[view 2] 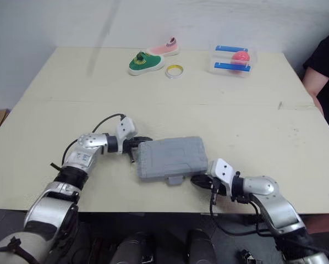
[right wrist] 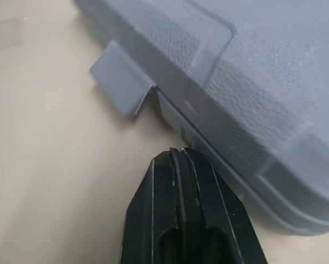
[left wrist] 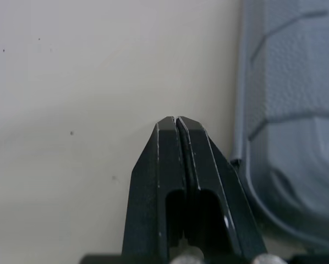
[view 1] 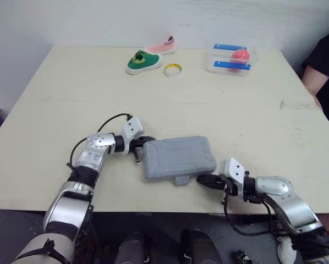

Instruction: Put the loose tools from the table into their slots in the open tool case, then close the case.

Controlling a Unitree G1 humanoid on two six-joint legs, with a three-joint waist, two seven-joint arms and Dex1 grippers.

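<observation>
Left eye view: tool case [view 1: 178,158] lies closed on the counter [view 1: 71,110], lower centre, latch [view 1: 181,180] sticking out — left hand [view 1: 144,142] and right hand [view 1: 201,179] clenched, empty, beside it. Risk: pressing the latch may slide the case.

Place: I take this for a robot test lab
Bench: one bare beige table [view 1: 252,121] against a plain white wall [view 1: 98,22]
Props: mismatched odds, green shoe [view 1: 143,61], pink shoe [view 1: 163,46], yellow ring [view 1: 173,70], clear box [view 1: 230,59]
Company: a person's black sleeve [view 1: 324,60] at my right
</observation>
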